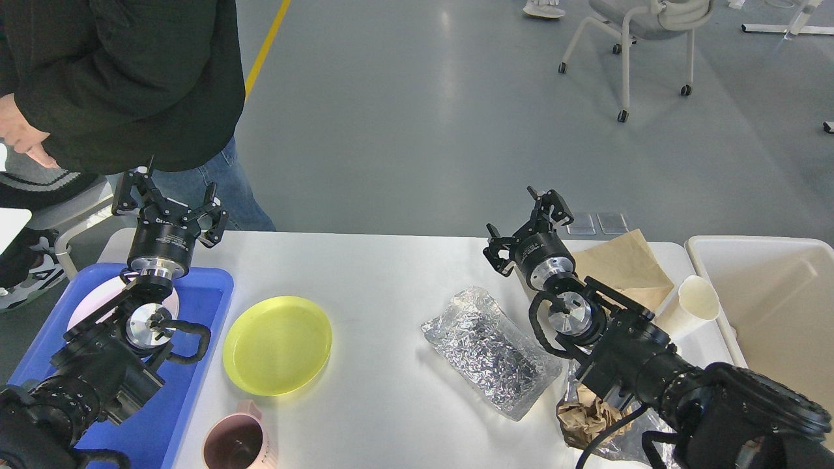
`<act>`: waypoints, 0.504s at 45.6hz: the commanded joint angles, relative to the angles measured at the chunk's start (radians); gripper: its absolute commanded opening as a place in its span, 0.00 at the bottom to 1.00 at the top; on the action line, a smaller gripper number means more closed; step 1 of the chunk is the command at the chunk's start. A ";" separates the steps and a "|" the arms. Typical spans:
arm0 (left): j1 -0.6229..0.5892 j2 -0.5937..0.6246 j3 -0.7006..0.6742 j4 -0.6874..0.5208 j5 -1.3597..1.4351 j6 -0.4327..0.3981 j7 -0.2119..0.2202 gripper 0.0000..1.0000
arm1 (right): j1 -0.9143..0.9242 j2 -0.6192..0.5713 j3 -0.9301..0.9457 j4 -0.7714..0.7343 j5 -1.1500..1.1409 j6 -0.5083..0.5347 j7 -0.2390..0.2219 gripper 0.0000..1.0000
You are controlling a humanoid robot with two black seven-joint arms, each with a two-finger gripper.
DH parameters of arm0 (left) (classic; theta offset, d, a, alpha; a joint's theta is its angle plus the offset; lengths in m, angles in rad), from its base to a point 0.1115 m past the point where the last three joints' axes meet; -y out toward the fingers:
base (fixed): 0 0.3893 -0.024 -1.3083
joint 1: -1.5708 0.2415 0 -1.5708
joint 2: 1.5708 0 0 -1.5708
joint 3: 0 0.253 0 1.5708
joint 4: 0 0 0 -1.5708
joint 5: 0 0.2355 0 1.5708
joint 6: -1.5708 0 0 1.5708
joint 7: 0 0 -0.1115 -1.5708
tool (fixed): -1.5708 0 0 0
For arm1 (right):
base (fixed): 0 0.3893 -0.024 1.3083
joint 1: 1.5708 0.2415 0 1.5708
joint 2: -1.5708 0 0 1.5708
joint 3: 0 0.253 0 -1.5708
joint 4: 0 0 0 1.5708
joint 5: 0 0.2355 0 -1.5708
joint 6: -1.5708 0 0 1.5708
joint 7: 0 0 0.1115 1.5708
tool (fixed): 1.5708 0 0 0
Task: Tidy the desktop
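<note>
Head view, starting at the bottom edge: a pink mug (233,444) stands on the desktop (384,404) at lower left, just right of the blue tray (195,365). At lower right, crumpled brown paper (586,420) and a bit of foil lie partly under the right arm.

Further up, a yellow plate (277,344) sits left of centre, beside the tray's right rim. A silver foil bag (490,350) lies flat right of centre, angled from upper left to lower right. In the tray a pale pink plate (98,301) is partly hidden behind the left arm.

At mid-right, a white paper cup (692,304) lies tipped on its side near the cream bin (769,312), whose rim meets the desktop's right end. A brown paper bag (625,264) lies flat behind the cup.

The left gripper (169,198) hangs above the tray's far edge, fingers spread apart and holding nothing. The right gripper (528,225) hovers near the desktop's far edge, beside the brown bag, fingers likewise parted and empty.

The desktop fills the lower half of the frame. Beyond it, a person in a dark top and jeans (124,85) stands at upper left, and a wheeled chair (625,39) stands at upper right on the grey floor.
</note>
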State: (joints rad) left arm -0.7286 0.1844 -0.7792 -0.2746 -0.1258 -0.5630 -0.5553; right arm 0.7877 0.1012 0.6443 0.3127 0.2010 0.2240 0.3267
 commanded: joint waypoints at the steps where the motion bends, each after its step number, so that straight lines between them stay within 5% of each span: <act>1: 0.000 0.000 0.000 0.000 0.000 0.000 0.000 0.97 | -0.001 0.000 0.000 -0.001 0.000 0.000 0.000 1.00; 23: 0.000 0.000 0.000 0.000 0.000 0.000 0.000 0.97 | -0.001 0.000 0.000 -0.001 0.000 0.000 0.000 1.00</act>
State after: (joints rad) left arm -0.7286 0.1844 -0.7790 -0.2746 -0.1258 -0.5630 -0.5553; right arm 0.7869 0.1012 0.6443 0.3118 0.2010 0.2240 0.3267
